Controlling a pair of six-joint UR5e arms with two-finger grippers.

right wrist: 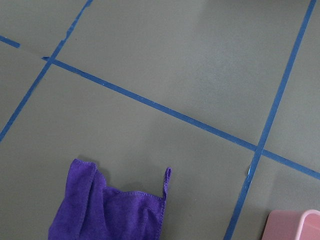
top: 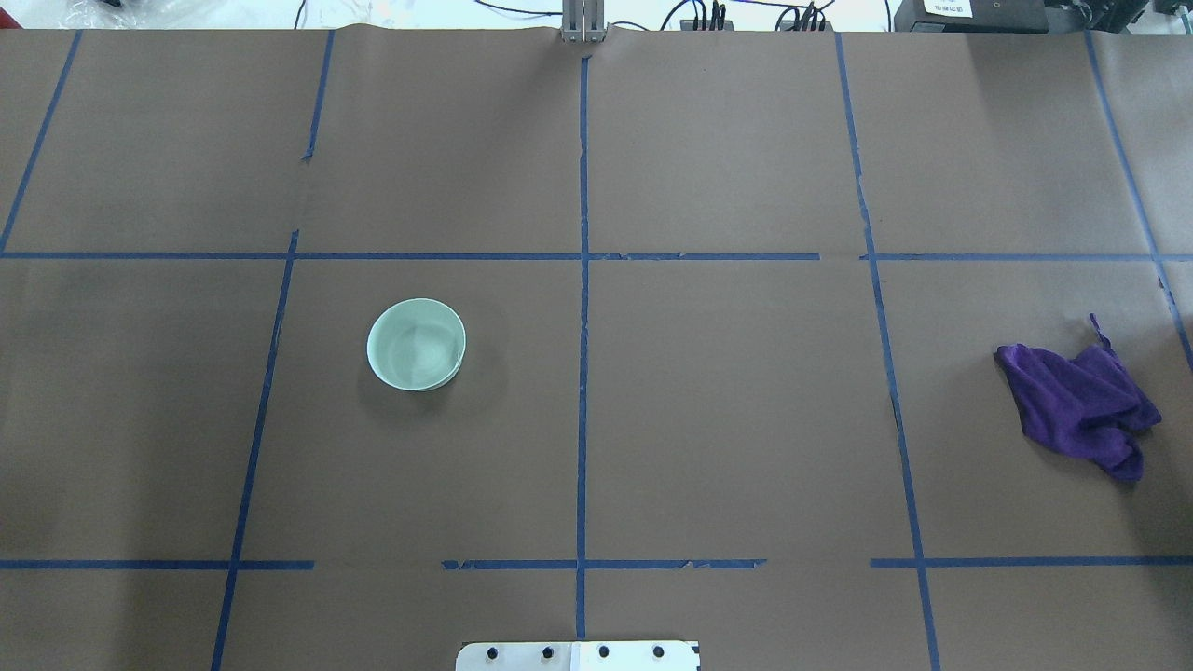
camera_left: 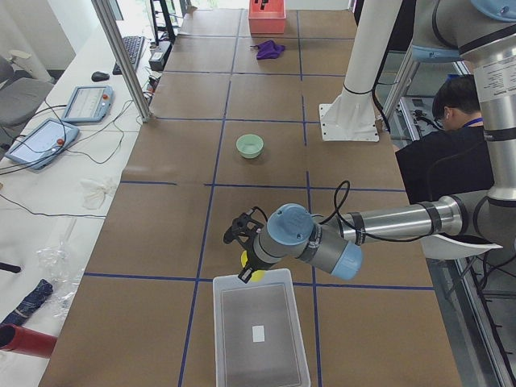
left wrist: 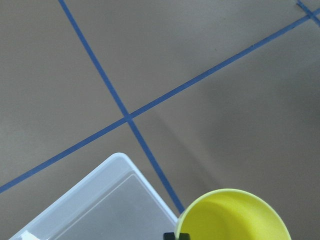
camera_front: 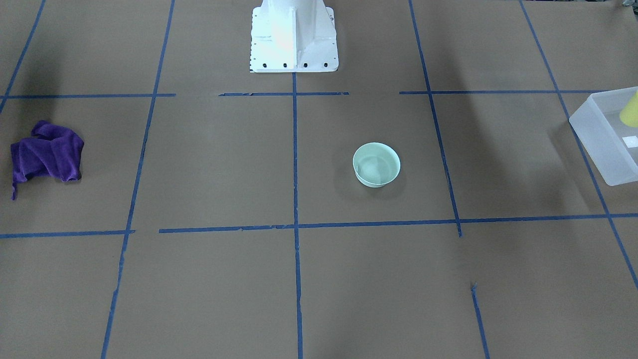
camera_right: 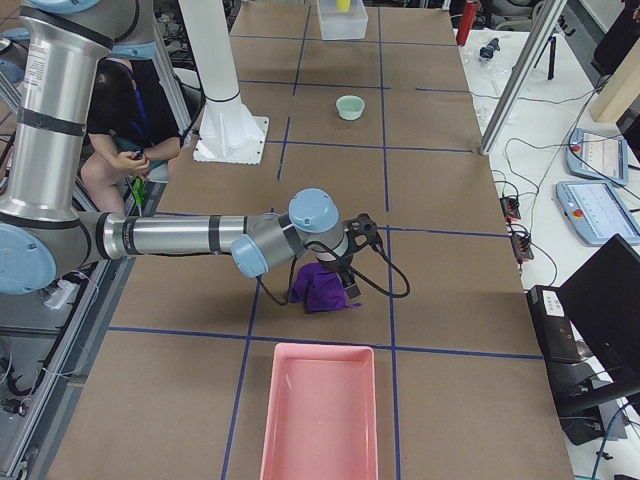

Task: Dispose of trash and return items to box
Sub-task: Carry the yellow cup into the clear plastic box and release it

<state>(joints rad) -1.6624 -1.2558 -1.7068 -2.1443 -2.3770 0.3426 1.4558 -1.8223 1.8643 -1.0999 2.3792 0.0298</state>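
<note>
Gripping the yellow cup (left wrist: pixel 235 217) at its rim, the left fingers (left wrist: pixel 170 235) hold it mouth-up above the surface (left wrist: pixel 210 60), right at the end of the box (camera_left: pixel 300 339) that faces the middle of the table. In the left side view the cup hangs across that end wall, so I cannot say whether it is over the inside or only over the rim. The front view shows it tilted above the box's edge. From the wrist camera the box's rounded corner lies up and to the left of the cup, close beside it.

The box's long side runs along the table, away from the centre toward the robot's left end. In my judgement the coming move is a short carry that same way, until the cup is over the open floor with its white patch, then a lowering and a release. The left arm is the one for this, being right at the box.

The right fingers (camera_right: pixel 346 288) hang at the opposite end of the table, just above a crumpled purple cloth (camera_right: pixel 320 290) and near a pink tray (camera_right: pixel 318 410). They are open and hold nothing. A pale green bowl (top: pixel 416 343) sits alone between the two arms, nearer the left one.
</note>
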